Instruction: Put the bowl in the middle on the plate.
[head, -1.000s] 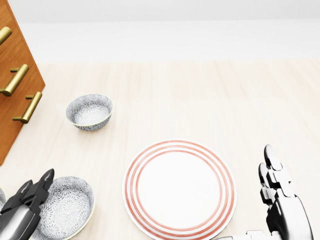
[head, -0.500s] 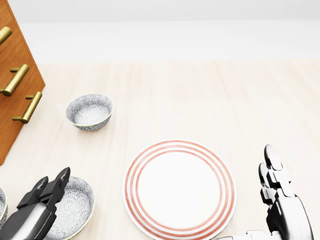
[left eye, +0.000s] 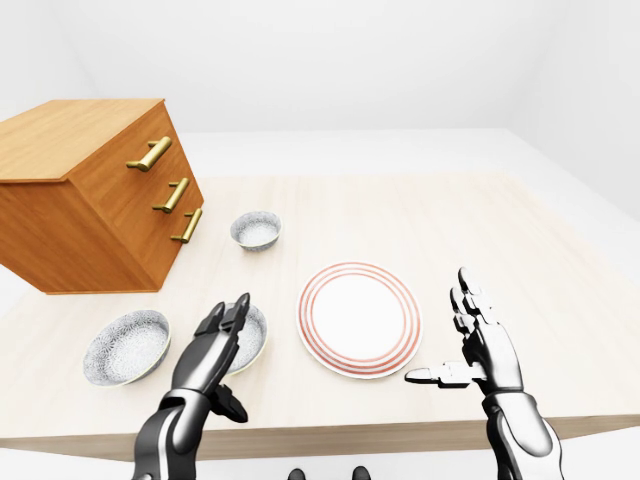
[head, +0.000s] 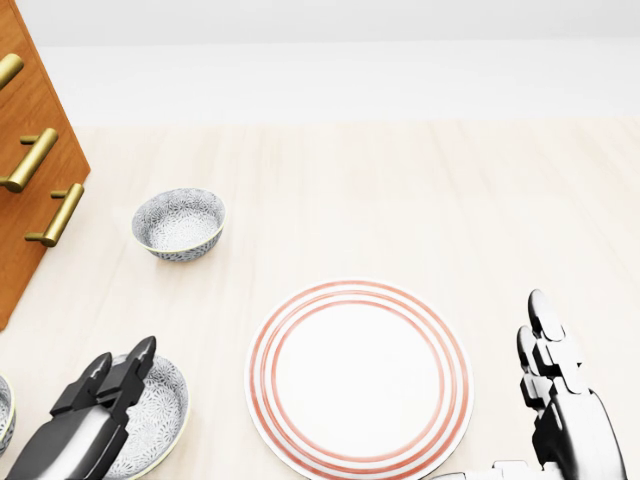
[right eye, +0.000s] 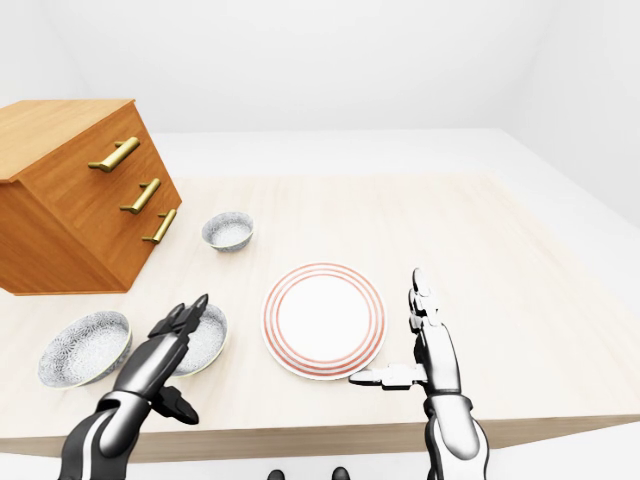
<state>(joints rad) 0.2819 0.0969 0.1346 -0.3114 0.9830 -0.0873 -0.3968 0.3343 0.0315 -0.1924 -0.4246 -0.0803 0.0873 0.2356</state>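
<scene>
Since three bowls line the surface (left eye: 420, 215), the target is the middle bowl (left eye: 250, 338), lower left, just left of the plate (left eye: 359, 318). Left hand (left eye: 212, 347) hovers above it, fingers apart, lined up to grasp. Right hand (left eye: 483, 345) idles, open, beside the plate.

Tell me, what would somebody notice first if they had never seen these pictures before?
Probably the big white plate with red rings, lying on the pale table near the bottom middle of the head view. Next, the shiny left hand hovering with open fingers over the middle patterned bowl, left of the plate, while the right hand stands open on the plate's other side. The wooden drawer chest with gold handles fills the upper left.
</scene>
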